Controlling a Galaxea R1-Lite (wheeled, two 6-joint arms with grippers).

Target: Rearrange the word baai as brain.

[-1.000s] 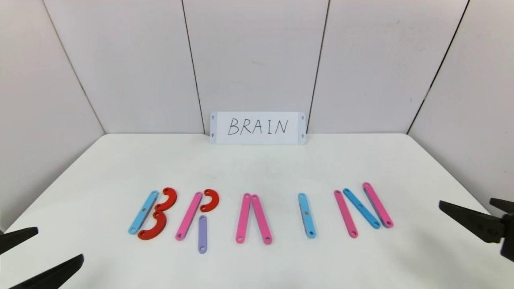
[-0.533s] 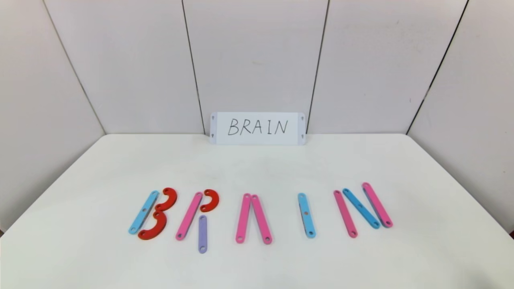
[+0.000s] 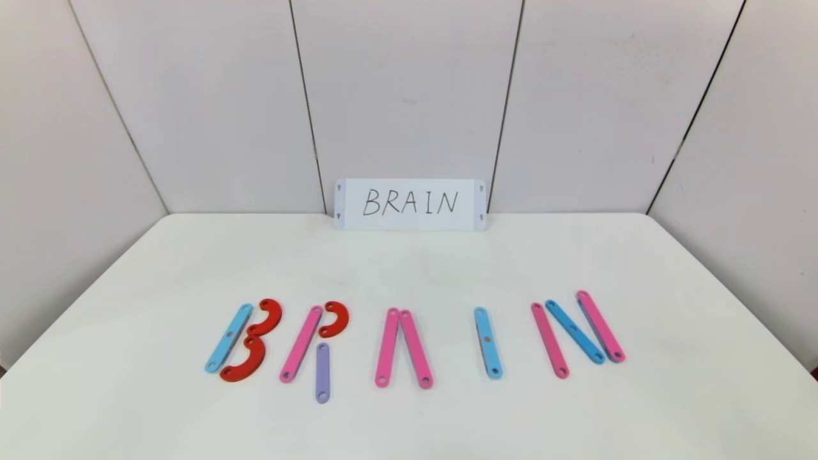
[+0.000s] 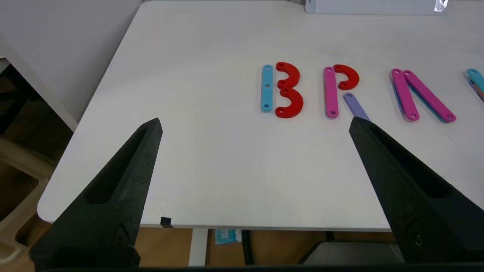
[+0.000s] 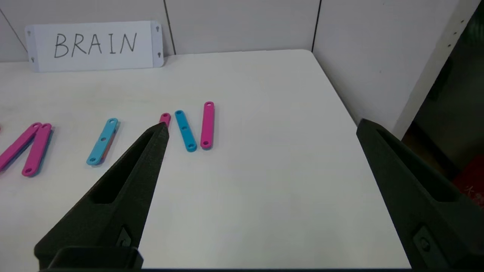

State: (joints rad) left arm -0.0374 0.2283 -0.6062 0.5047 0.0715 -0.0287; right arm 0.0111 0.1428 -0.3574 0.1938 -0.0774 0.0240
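Note:
Flat plastic letters lie in a row on the white table point(image 3: 409, 268). B is a blue bar point(image 3: 228, 338) with two red arcs point(image 3: 255, 342). R is a pink bar point(image 3: 300, 344), a red arc point(image 3: 335, 318) and a purple bar point(image 3: 323, 372). A is two pink bars point(image 3: 402, 347). I is a blue bar point(image 3: 487, 342). N is two pink bars with a blue bar point(image 3: 574, 332) between them. Neither gripper shows in the head view. My left gripper point(image 4: 255, 122) is open and empty over the table's front left. My right gripper point(image 5: 261, 126) is open and empty over the front right.
A white card point(image 3: 409, 204) with BRAIN written on it leans on the back wall. Wall panels close the table's back and sides. The left wrist view shows the table's front edge point(image 4: 264, 227), with floor and a chair below it.
Both grippers were at the lower corners of the head view one second ago. They have drawn back out of that view. The letters have not moved.

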